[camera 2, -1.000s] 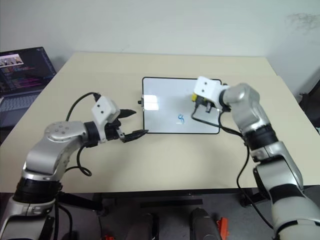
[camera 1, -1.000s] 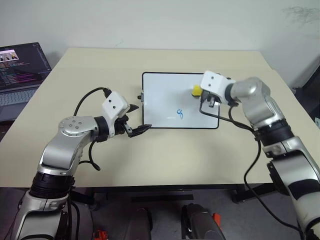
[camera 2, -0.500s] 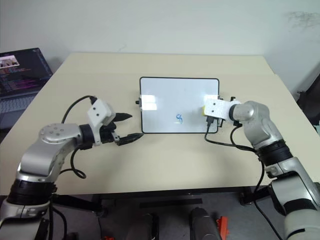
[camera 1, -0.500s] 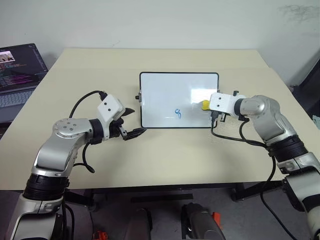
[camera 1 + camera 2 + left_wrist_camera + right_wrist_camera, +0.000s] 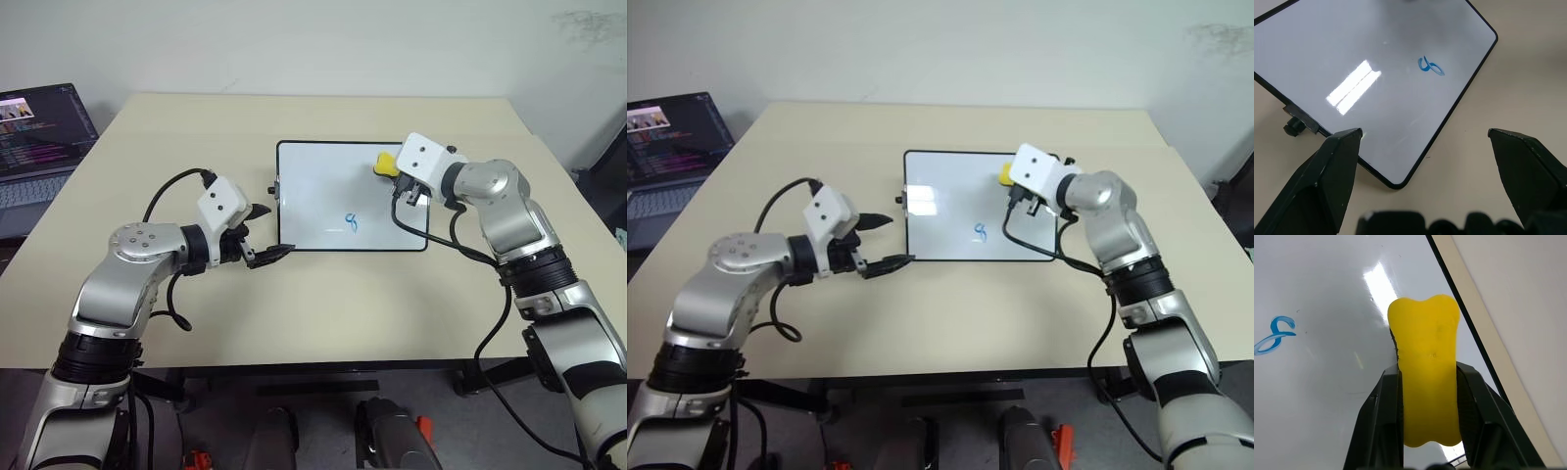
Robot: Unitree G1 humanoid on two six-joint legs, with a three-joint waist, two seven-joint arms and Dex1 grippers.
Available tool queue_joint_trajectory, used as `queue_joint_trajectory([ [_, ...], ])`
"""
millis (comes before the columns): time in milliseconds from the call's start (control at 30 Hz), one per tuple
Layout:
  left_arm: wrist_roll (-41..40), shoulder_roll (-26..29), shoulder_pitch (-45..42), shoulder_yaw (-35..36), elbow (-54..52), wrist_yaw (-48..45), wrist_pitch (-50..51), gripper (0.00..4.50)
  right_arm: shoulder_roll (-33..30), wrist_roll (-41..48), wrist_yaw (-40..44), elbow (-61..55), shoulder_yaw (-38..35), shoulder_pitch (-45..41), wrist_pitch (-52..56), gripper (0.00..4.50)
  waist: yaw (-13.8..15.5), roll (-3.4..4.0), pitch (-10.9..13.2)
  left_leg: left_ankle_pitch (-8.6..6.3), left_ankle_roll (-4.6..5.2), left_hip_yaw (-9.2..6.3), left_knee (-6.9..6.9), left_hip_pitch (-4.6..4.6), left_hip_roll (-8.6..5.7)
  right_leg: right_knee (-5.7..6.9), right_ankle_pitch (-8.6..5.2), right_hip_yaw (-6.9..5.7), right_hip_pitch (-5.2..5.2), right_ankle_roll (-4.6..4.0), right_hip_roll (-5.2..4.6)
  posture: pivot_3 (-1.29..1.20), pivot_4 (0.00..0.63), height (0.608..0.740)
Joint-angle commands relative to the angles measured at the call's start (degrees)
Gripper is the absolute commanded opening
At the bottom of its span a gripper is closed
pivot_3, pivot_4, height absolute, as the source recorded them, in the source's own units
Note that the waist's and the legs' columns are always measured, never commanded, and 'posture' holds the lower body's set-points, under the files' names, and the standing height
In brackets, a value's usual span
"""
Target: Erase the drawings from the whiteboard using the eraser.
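Whiteboard (image 5: 323,186) bears one drawing (image 5: 354,223), one eraser (image 5: 385,164).

2 silver-grey robot arms with black joints

Each wrist carries a white box-shaped housing; loose black cables loop beside both forearms; left gripper (image 5: 267,235) and right gripper (image 5: 1427,396) have 2 black fingers

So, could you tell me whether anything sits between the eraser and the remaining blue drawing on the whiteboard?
Nothing visible does: bare whiteboard separates the eraser, held by the right gripper, from the drawing.
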Motion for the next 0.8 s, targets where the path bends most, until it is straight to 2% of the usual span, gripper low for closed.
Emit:
queue_joint_trajectory([
  [33,0.1,0.9,-0.7,0.9,-1.6,-0.2,-1.0,4.5,-0.5,0.0,-0.1,-1.2,-0.7,-1.9,-0.4,1.07,0.0,0.0,0.0,0.0,0.0,0.0,0.0,0.0,0.0,0.01,0.0,0.0,0.0,0.0,0.0,0.0,0.15,0.74],
  [400,1.1,0.7,-1.4,0.4,-0.6,-0.2,-1.7,4.5,1.2,2.2,3.2,-5.5,-0.4,0.3,1.4,1.07,0.0,0.0,0.0,0.0,0.0,0.0,0.0,0.0,0.0,0.03,0.0,-0.01,-0.01,0.0,0.0,0.0,0.15,0.74],
  [800,1.5,0.5,-1.7,-0.4,-0.3,-0.5,-2.2,4.5,1.6,2.3,3.1,-6.2,0.0,1.1,1.9,1.07,0.0,0.0,0.0,0.0,0.0,0.0,0.01,0.0,0.0,0.06,0.0,-0.01,-0.02,0.0,0.01,0.0,0.15,0.74],
])
